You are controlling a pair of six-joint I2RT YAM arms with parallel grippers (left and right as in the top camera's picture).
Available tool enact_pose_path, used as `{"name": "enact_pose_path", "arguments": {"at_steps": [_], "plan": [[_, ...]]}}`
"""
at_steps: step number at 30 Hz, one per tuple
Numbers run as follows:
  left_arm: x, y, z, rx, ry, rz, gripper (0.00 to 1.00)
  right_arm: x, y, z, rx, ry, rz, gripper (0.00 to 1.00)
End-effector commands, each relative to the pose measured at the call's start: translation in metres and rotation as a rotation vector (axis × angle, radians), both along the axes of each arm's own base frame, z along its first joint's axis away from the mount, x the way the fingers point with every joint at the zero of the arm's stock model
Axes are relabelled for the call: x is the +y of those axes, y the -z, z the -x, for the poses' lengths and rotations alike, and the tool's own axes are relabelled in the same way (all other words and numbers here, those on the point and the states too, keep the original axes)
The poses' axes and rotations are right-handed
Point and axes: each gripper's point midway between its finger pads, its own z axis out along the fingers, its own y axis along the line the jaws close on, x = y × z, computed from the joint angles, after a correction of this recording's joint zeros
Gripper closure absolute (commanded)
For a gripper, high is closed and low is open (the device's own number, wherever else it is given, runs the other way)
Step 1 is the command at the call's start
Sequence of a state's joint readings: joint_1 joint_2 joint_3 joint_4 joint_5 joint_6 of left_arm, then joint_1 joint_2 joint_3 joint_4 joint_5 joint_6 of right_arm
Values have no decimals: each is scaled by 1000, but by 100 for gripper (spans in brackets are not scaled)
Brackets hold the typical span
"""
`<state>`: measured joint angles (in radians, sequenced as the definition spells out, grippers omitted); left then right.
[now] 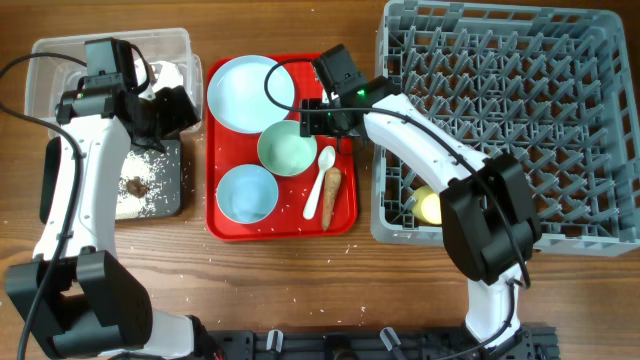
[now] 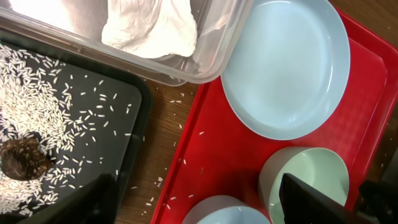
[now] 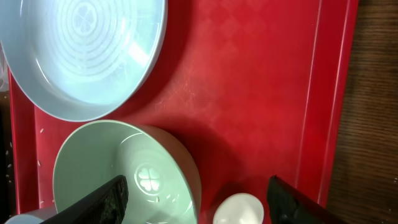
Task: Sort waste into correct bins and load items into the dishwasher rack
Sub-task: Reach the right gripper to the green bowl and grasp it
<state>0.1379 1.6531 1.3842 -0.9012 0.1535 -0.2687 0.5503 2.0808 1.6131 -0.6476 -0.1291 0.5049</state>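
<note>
The crumpled white tissue (image 2: 152, 28) lies in the clear tub (image 1: 60, 60). Rice grains (image 2: 37, 93) and the dark brown lump (image 1: 135, 185) lie in the black tray (image 1: 170, 195). On the red tray (image 1: 285, 225) are the pale blue plate (image 1: 250, 92), green bowl (image 1: 287, 148), blue bowl (image 1: 247, 193), white spoon (image 1: 322, 180) and brown root piece (image 1: 332, 195). The yellow cup (image 1: 428, 205) sits in the grey rack (image 1: 510, 120). My left gripper (image 1: 175, 110) is open and empty between the tub and the plate. My right gripper (image 1: 320, 118) is open and empty above the green bowl (image 3: 124, 168) and the spoon (image 3: 239, 210). The sauce packet is not in view.
Loose rice grains are scattered on the wood between the black tray and the red tray (image 2: 211, 143), and on the red tray itself. The rack stands just off the red tray's right side. The rack's front left corner holds the cup.
</note>
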Motion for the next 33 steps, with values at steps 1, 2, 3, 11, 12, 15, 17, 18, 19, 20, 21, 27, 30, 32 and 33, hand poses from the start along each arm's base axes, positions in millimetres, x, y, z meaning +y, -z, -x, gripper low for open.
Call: {"name": "enact_pose_path", "arguments": {"at_steps": [1,2,3,11,12,15,17,18,19,20,21,27,30,32,33], "plan": [[3,0,-2,7,-15,-1,9,1,6,-5,-2,14,11,27],[3,0,-2,7,-15,-1,7,1,6,-5,-2,14,11,27],[3,0,-2,7,-15,-1,7,1,6,-5,-3,14,11,27],[3,0,-2,7,-15,-1,2,4,4,-8,-15,22,-2,26],[3,0,-2,7,-15,-1,0,5,4,-8,-16,20,-6,26],[3,0,-2,6,-15,-2,0,5,4,-8,-14,16,-10,26],[3,0,-2,6,-15,-2,0,7,4,-7,-9,11,-17,26],[3,0,-2,6,-15,-2,0,8,4,-6,-9,9,-17,26],[3,0,-2,6,-15,-2,0,11,4,-4,-9,2,-17,27],[3,0,-2,6,-15,-2,0,13,4,-2,-9,-2,-17,32],[3,0,-2,6,-15,-2,0,16,6,0,-5,-9,-15,37],[4,0,-2,6,-16,-5,0,22,33,10,62,13,1,45],[4,0,-2,5,-16,-5,0,21,35,10,68,16,3,51],[4,0,-2,6,-16,-5,0,21,36,11,72,18,5,56],[4,0,-2,6,-16,-5,0,20,36,12,75,20,7,60]]}}
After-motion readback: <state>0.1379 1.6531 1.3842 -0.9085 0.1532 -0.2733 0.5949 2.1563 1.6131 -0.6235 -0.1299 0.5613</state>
